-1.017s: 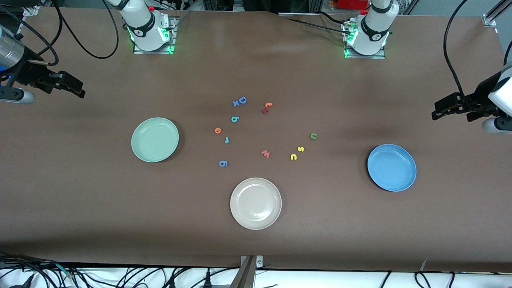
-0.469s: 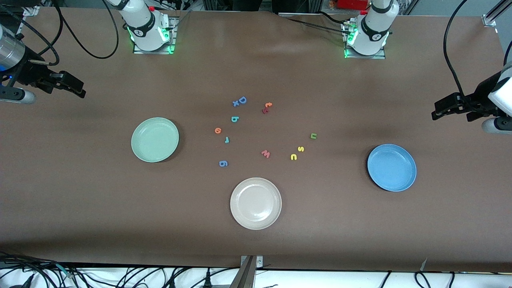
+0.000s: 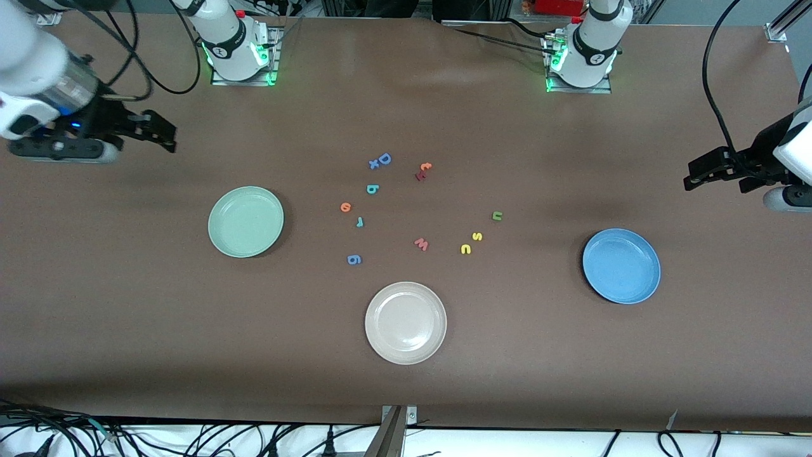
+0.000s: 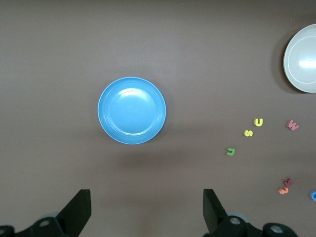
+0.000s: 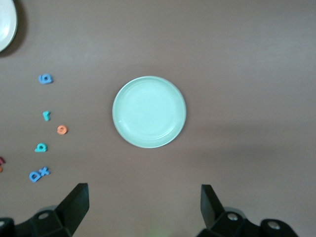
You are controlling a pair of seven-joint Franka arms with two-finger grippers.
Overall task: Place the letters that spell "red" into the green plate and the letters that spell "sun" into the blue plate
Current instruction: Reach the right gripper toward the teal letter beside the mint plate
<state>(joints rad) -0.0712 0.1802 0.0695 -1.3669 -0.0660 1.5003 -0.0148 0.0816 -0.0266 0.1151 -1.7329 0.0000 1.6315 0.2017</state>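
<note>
Your right gripper (image 3: 166, 132) hangs in the air over the table's right-arm end, fingers (image 5: 74, 205) spread wide — nothing between them. Your left gripper (image 3: 695, 177) hangs over the table's left-arm end, its fingers (image 4: 213, 211) equally wide apart — nothing held.

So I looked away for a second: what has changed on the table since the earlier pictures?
Only the right gripper moved: it swung inward over the table toward the green plate, open and empty. The left gripper waits open at its end. Letters and all three plates stayed put.
</note>
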